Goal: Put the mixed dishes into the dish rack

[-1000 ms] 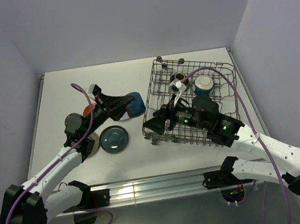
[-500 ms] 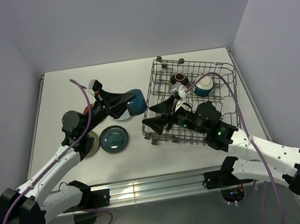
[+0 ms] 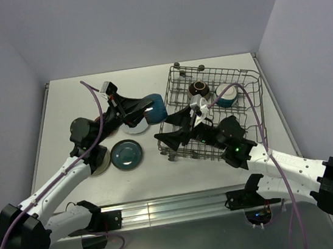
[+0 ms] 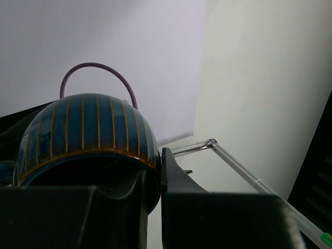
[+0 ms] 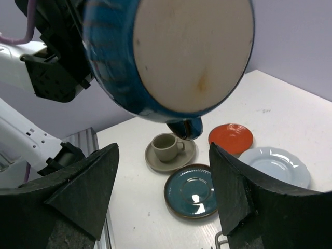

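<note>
Your left pincer (image 4: 153, 171) pinches the blue bowl (image 4: 85, 124) just ahead of your spread right pincer (image 5: 163, 150). Two bowls (image 3: 198, 88) are racked; the plates (image 5: 193, 191) remain beyond it.

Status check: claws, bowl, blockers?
Left claw shut on blue bowl, aloft left of rack. Right claw open, empty, facing bowl. Right arm lies over rack's near part.

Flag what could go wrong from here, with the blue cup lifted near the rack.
1. The left hand pinches only the rim of the tilted blue striped cup, held in the air; it might slip and strike the pale blue plate below.
2. The open right hand waits close in front of the cup, beside the dish rack; the two could collide.
</note>
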Controlling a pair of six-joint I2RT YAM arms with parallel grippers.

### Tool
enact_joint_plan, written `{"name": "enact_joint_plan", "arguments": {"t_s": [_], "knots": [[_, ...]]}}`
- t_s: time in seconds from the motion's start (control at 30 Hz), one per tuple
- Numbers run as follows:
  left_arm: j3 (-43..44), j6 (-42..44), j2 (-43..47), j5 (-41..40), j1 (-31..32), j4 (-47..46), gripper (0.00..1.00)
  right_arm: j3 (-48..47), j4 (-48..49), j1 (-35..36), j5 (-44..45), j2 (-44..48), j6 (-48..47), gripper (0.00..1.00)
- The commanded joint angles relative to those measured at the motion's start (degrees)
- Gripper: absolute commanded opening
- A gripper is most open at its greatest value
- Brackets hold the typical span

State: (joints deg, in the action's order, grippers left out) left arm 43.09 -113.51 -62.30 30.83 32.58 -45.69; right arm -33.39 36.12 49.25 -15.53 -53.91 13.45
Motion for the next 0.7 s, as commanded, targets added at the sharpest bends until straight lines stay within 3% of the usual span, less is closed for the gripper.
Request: {"name": "enact_joint_plan", "arguments": {"t_s": [0.0, 0.33, 0.67], "knots": [[4.9, -29.04, -0.1, 0.28, 0.82, -5.28, 0.0, -1.06, 7.12, 0.23, -2.22, -1.63, -1.94, 0.76], [2.96, -30.01, -0.28, -0.42, 1.7, -6.96, 0.0, 1.22, 20.21, -1.27, -4.51, -5.68, 0.34, 0.72], [1.38, -30.62, -0.1, -1.3, 1.7, -8.53, 0.0, 2.19, 28.83, -4.25, -9.51, -8.49, 5.52, 0.62]]}}
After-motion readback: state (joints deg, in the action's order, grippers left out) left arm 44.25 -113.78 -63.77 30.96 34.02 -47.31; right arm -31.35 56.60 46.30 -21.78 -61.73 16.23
